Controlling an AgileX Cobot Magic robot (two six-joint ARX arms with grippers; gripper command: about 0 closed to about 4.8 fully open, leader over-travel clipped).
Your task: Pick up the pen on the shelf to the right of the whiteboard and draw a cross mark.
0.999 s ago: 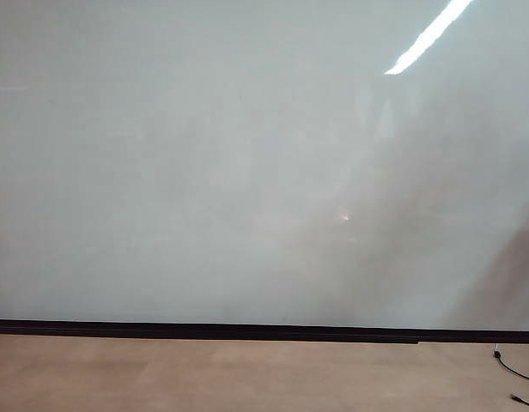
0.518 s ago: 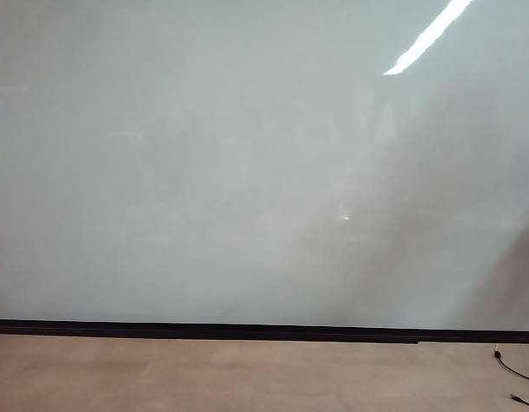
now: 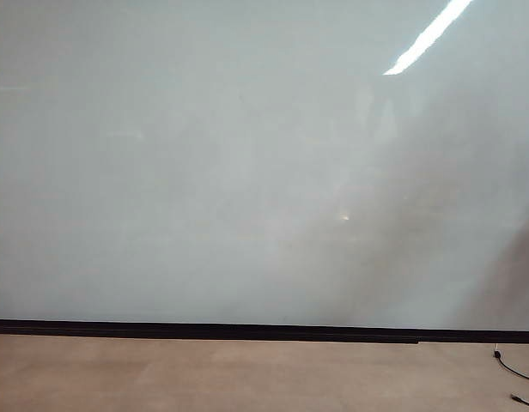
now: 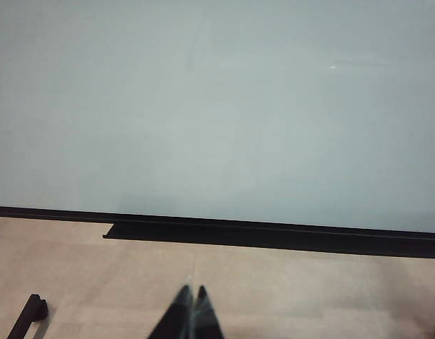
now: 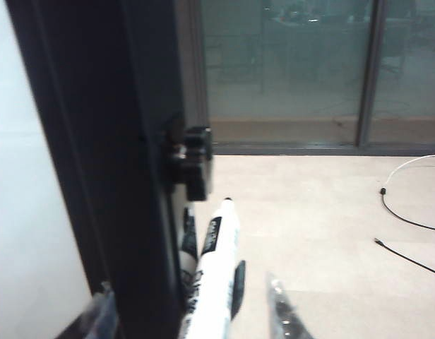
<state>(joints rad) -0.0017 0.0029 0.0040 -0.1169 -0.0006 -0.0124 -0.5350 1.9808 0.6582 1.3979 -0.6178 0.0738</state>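
The right tool (image 5: 193, 311) appears only in the right wrist view, at the whiteboard's black edge frame (image 5: 111, 176). Its two translucent fingers are cut off by the picture's border: one finger (image 5: 97, 314) sits on the board's side of the frame, the other (image 5: 284, 311) on the floor side. The pen (image 5: 212, 282), white-barrelled with black print and a small black tip, lies between them, close against the frame. The jaws stand apart with a gap between the pen and the floor-side finger, so the tool is open around the pen; whether either finger touches it cannot be made out. The pen's rear end is cut off, and what it rests on is hidden. A second marker (image 5: 189, 244) peeks out between pen and frame, below a black bracket (image 5: 193, 159).

The left tool (image 4: 191, 314) shows in the left wrist view as two dark fingertips pressed together, closed on nothing, low over the tan floor (image 4: 309, 289), facing the whiteboard (image 4: 217, 106) and well apart from it.

The exterior view shows only the bare whiteboard (image 3: 247, 172), its black lower strip (image 3: 247, 330) and a black cable (image 3: 513, 369) on the floor; neither tool nor pen appears there. No cross mark is visible.
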